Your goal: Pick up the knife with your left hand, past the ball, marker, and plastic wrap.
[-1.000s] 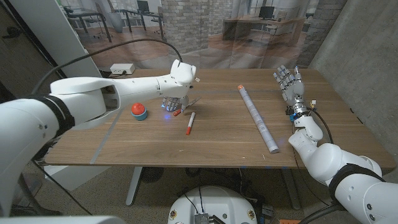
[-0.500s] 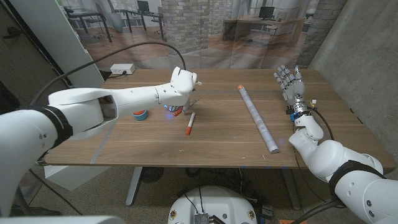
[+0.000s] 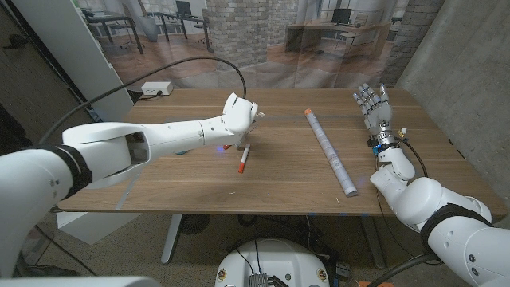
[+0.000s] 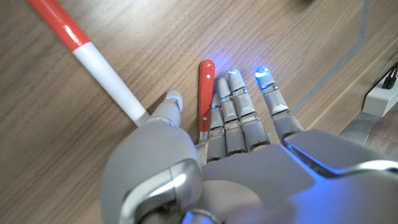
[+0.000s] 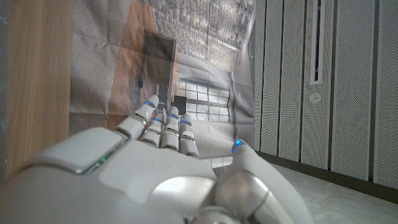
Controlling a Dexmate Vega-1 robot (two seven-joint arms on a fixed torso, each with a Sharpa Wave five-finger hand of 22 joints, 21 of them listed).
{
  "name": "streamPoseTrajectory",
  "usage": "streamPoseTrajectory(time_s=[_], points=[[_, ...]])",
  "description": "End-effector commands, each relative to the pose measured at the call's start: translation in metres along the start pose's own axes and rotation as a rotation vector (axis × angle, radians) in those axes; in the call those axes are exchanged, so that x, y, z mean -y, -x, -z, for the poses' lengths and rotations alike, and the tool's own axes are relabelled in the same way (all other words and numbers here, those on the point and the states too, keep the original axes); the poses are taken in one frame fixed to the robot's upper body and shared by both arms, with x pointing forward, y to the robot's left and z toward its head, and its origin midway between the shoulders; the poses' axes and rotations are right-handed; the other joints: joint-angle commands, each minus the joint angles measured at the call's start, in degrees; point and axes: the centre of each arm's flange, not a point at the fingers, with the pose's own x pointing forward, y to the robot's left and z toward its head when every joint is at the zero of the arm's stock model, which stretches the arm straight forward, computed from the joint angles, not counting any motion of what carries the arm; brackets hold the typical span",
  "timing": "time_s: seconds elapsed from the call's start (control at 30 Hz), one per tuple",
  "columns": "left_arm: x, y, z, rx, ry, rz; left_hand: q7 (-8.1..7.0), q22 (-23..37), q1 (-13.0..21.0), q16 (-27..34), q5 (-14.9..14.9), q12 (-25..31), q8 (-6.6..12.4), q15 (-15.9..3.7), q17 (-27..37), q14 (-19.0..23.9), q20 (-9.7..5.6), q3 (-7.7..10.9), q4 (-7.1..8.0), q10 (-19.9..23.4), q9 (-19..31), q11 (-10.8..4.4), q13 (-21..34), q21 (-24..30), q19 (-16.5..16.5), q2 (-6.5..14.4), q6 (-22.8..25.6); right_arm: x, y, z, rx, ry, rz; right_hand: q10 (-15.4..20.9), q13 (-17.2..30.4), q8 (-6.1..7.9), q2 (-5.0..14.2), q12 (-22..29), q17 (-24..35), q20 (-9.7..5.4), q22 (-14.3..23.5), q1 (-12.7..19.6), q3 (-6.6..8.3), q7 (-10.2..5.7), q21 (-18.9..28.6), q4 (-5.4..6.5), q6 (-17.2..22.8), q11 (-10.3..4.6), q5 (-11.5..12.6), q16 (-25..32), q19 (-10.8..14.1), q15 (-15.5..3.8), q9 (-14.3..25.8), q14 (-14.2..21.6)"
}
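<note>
The knife [image 4: 206, 93], red-handled, lies on the worktop [image 3: 287, 171] directly under the left hand [image 3: 237, 116]. In the left wrist view its handle runs alongside the extended fingers [image 4: 235, 106], touching or just beside them; whether they grip it cannot be told. The fingers are straight and pressed close together, with the thumb on the other side of the handle. The marker [image 3: 243, 159], white with one red end, lies just beside the knife, angled away from it. The left arm reaches across the worktop from the near left corner. The plastic wrap roll [image 3: 331, 151] lies well apart to the right. The right hand [image 3: 374, 108] stands upright at the right edge, fingers raised and slightly spread, holding nothing. A white power strip [image 3: 157, 88] sits at the far left edge. Behind hangs a brick-wall office backdrop.
</note>
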Motion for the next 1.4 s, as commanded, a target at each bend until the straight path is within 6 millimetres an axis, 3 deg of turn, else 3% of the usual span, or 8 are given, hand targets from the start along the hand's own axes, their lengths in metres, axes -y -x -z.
streamPoseTrajectory(time_s=[0.03,0.57,0.87,1.1,1.2,1.27,1.3,1.4], points=[[0.013,-0.003,-0.004,-0.038,-0.071,-0.006,-0.22,0.1,1.4,-0.1,0.1,0.0,0.74,-2.25,-1.6,4.1,-0.63,0.72,-0.02,2.9,0.0,-1.03,-0.7,1.3,2.0,-0.2,1.9,0.005,0.006,0.000,0.004,0.012,0.027,0.5,0.2,0.49,-0.40,0.4,0.1,-0.05,0.3,-0.2,-0.22,-0.08,0.1,-0.15,0.7,-0.02,0.4,0.1,0.6,0.14,0.2,0.6],[0.034,-0.017,-0.010,-0.049,-0.134,-0.043,-0.57,0.0,2.9,-2.1,0.4,-1.7,1.03,-4.13,-5.9,9.6,-2.46,1.82,0.61,7.4,0.0,-2.29,-3.8,3.6,3.9,-1.7,4.8,0.012,0.005,-0.001,-0.020,0.031,0.052,0.9,0.2,0.63,-0.37,0.4,0.1,0.00,0.3,-0.3,-0.33,-0.50,0.1,-0.22,1.6,0.14,0.5,0.0,0.8,-0.04,0.2,1.1],[0.051,-0.020,-0.019,-0.038,-0.197,-0.136,-1.89,-0.2,7.4,-0.1,0.5,-1.7,2.35,-6.95,-5.8,14.9,-3.89,2.61,-0.60,13.4,0.0,-5.23,-5.8,5.2,5.5,-2.0,10.0,0.015,-0.001,0.000,-0.042,0.048,0.070,1.1,0.2,0.61,-0.34,0.4,0.0,-0.06,0.3,-0.3,-0.37,-0.65,0.1,-0.27,1.9,0.02,0.6,0.0,1.0,-0.07,0.2,1.1],[0.064,-0.023,-0.020,-0.003,-0.174,-0.192,-3.19,-0.4,12.0,1.9,0.9,-1.4,3.82,-9.67,-6.5,22.2,-7.23,3.61,-0.42,20.9,0.1,-8.29,-7.3,7.8,9.2,-1.9,16.4,0.014,-0.006,0.003,-0.077,0.074,0.076,1.2,0.2,0.61,-0.33,0.3,0.0,-0.16,0.3,-0.3,-0.39,-0.73,0.1,-0.32,2.1,0.05,0.7,-0.1,1.1,-0.06,0.2,1.2],[0.067,-0.024,-0.019,0.007,-0.163,-0.215,-4.02,-0.5,15.8,2.9,1.5,-1.2,5.00,-10.63,-6.8,26.5,-8.72,4.79,-0.88,24.7,0.2,-8.64,-7.6,9.2,10.8,-1.4,21.0,0.014,-0.007,0.003,-0.082,0.082,0.077,1.3,0.2,0.64,-0.32,0.3,0.0,-0.17,0.3,-0.3,-0.40,-0.80,0.0,-0.34,2.3,0.00,0.7,-0.1,1.1,-0.07,0.2,1.3],[0.070,-0.026,-0.017,0.013,-0.150,-0.239,-4.17,-0.4,19.5,3.4,1.8,-0.7,5.56,-11.53,-7.0,29.6,-11.08,5.46,-1.08,28.6,0.3,-10.43,-7.7,10.8,12.3,-1.0,24.1,0.015,-0.009,0.002,-0.085,0.102,0.080,1.3,0.2,0.69,-0.32,0.3,0.0,-0.19,0.3,-0.3,-0.41,-0.82,0.1,-0.36,2.5,0.02,0.7,-0.1,1.1,-0.10,0.2,1.3],[0.071,-0.027,-0.015,0.016,-0.139,-0.239,-4.48,-0.4,20.3,3.5,1.9,-0.5,5.98,-11.44,-7.2,30.9,-11.63,5.57,-0.89,29.8,0.4,-10.03,-7.7,11.2,12.4,-0.8,25.8,0.015,-0.009,0.001,-0.087,0.113,0.080,1.3,0.2,0.72,-0.32,0.3,0.0,-0.21,0.3,-0.3,-0.42,-0.83,0.1,-0.37,2.6,-0.02,0.7,-0.1,1.1,-0.11,0.2,1.3],[0.075,-0.031,-0.011,0.017,-0.113,-0.226,-3.93,-0.3,22.3,3.2,2.1,-0.5,6.38,-11.70,-7.7,33.5,-12.97,5.84,-0.68,32.4,0.4,-11.03,-7.9,12.5,12.9,-0.5,28.8,0.015,-0.011,0.000,-0.088,0.131,0.080,1.3,0.2,0.72,-0.31,0.3,0.0,-0.27,0.3,-0.3,-0.42,-0.83,0.0,-0.39,2.7,-0.07,0.7,-0.1,1.2,-0.10,0.3,1.4]])
